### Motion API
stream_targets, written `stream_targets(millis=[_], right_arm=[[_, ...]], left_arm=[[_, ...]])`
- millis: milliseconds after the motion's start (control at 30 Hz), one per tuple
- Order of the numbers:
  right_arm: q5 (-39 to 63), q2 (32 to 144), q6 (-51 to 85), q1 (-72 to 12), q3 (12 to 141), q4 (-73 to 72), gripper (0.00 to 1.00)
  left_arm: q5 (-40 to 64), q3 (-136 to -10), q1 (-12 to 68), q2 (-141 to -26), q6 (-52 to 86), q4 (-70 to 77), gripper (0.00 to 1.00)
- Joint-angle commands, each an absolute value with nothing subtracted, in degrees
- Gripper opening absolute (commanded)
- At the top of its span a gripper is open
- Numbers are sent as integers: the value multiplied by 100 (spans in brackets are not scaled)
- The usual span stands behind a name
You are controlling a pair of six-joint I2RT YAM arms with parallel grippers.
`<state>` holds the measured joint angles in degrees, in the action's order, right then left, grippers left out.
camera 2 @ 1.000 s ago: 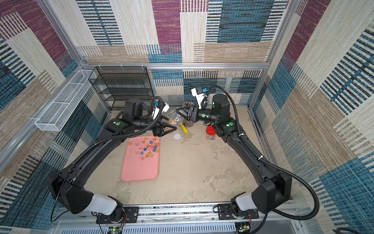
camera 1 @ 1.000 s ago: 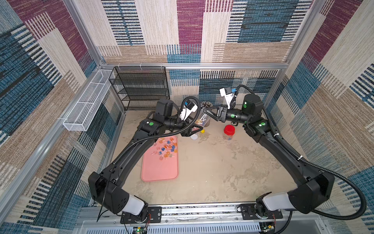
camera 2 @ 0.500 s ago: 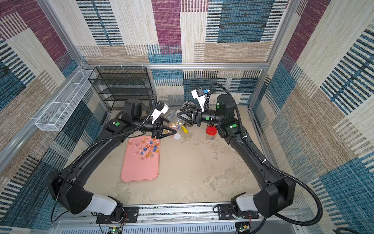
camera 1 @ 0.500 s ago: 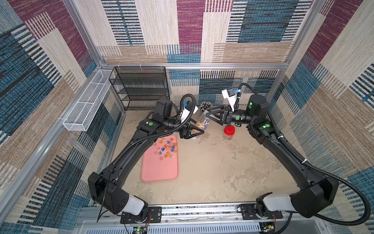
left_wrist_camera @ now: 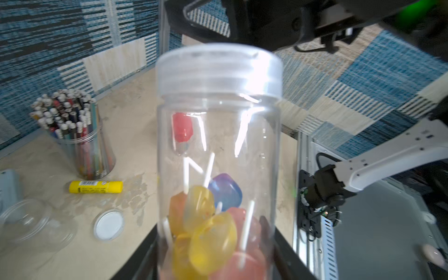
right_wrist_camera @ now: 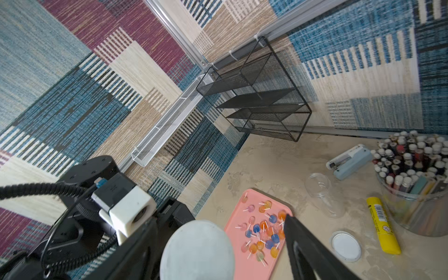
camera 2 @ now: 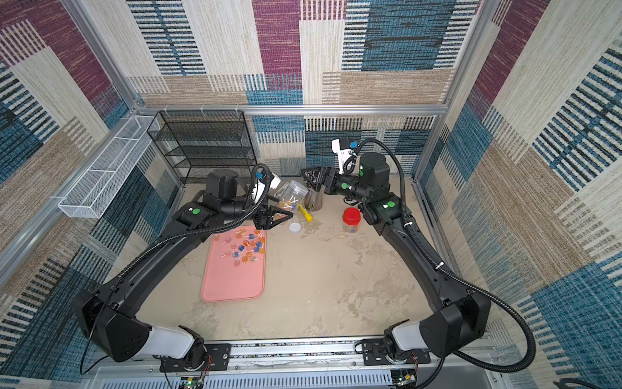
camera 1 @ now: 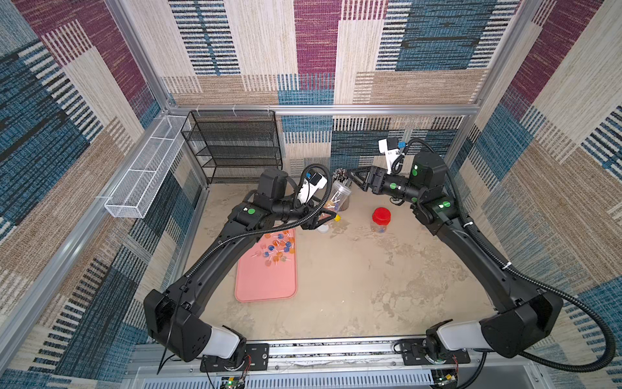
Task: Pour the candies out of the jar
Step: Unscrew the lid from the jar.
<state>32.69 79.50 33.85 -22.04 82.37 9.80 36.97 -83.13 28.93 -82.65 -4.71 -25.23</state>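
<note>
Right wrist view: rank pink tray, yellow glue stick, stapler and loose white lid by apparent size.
1. pink tray
2. yellow glue stick and stapler: about equal. The stapler lies farther from the camera, so these two are left unranked.
3. white lid

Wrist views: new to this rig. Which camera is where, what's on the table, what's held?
Two robot arms with pincer grippers share a table. The two wide pictures look down from overhead; the other two come from a camera on each wrist. The left gripper is shut on a clear jar of candies, lid on. The right gripper is open by that lid. On the table: a pink tray with more candies, a red-lidded jar, a pencil cup, a glue stick, a loose lid, an empty jar, a stapler.
</note>
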Motion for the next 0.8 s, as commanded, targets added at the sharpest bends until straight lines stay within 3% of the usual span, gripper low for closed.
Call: stream_targets(millis=[0,400,767], right_arm=[[2488,7904,3700,-2335,8162,936,84],[2119,8321,3967,-2845,8104,929,81],[2092,8350,4202,-2901,7938,658,64]], left_arm=[[2712,-8319,2969,-8270,-617,-2215,0],[1747,-8297,3354,-8341,-1067,-2407,0],[1494,-8301,3488,-8367,-1202,-2469,0]])
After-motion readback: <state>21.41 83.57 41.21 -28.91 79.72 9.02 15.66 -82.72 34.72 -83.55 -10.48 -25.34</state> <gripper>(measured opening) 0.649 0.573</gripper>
